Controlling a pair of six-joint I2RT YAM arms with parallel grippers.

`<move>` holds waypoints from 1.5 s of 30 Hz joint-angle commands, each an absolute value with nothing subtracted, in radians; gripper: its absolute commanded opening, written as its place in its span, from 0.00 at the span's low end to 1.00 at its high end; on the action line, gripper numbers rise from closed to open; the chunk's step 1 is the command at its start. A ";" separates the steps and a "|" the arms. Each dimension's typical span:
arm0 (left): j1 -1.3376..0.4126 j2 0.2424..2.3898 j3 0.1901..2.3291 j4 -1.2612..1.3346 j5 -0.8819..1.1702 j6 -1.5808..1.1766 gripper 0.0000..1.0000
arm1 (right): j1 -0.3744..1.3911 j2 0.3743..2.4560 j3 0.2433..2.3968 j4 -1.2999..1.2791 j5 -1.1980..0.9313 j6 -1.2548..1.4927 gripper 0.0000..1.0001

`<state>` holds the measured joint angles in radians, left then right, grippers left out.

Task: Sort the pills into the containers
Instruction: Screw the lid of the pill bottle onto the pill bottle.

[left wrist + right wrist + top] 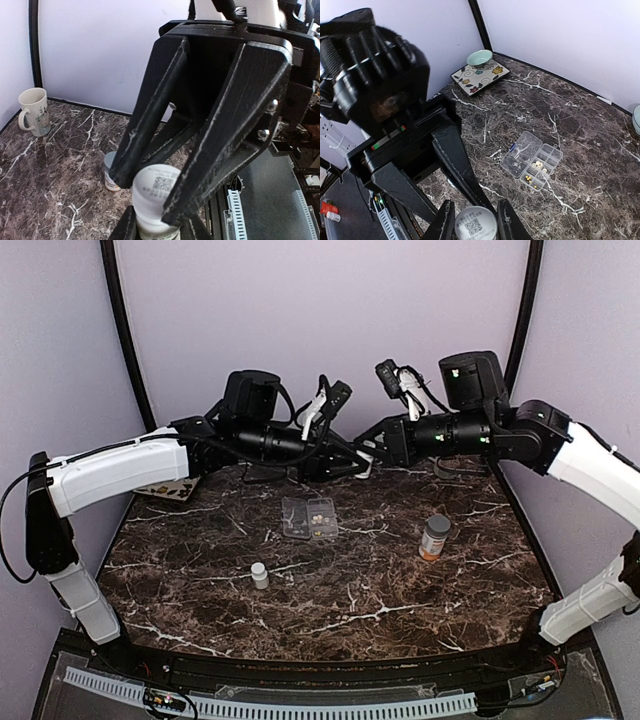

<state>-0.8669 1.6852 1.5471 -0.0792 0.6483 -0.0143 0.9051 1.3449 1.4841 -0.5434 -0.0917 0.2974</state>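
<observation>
In the overhead view both arms are meeting at the back of the table in a knot of black parts and cables. Their fingertips are blending together there, so the grips are showing only in the wrist views. The left gripper (pixel 149 197) is clamping its two fingers around the lower part of a small white bottle (pixel 156 184), which is running off the bottom of that picture. The right gripper (pixel 475 221) is pressing a finger against either side of the same bottle, with only its round printed end showing, cut by the frame. The pill box (pixel 294 518) is lying flat near the middle of the table, in front of both grippers and well apart from them, with its clear lid swung open to one side. The pills (pixel 538 165) are sitting in several of its compartments, too small to count. A second white bottle (pixel 259 575) is standing nearer the arm bases, and an orange bottle (pixel 434 537) with a grey cap is standing off to the right. A mug (pixel 34 111) is standing by the wall, and a patterned plate (pixel 485 80) is lying in a corner with a pale green bowl (pixel 480 57) at its far edge. The table (pixel 400 610) is showing dark marble with white veins, and pale lilac walls are enclosing it.
</observation>
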 commanded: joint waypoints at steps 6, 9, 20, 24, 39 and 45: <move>-0.809 1.605 1.517 0.210 0.960 -0.209 0.00 | 0.875 1.268 1.385 -0.473 -0.329 0.239 0.08; -0.804 1.617 1.541 0.215 1.018 -0.239 0.00 | 0.870 1.259 1.377 -0.468 -0.374 0.234 0.08; -0.786 1.671 1.613 0.207 1.172 -0.329 0.00 | 0.845 1.280 1.410 -0.543 -0.477 0.202 0.08; -0.788 1.683 1.674 0.041 1.148 -0.219 0.00 | 0.844 1.319 1.475 -0.625 -0.479 0.171 0.08; -0.788 1.740 1.793 -0.166 1.178 -0.095 0.00 | 0.842 1.460 1.622 -0.827 -0.608 0.074 0.09; -0.787 1.750 1.807 -0.187 1.195 -0.074 0.00 | 0.842 1.473 1.606 -0.823 -0.685 0.069 0.09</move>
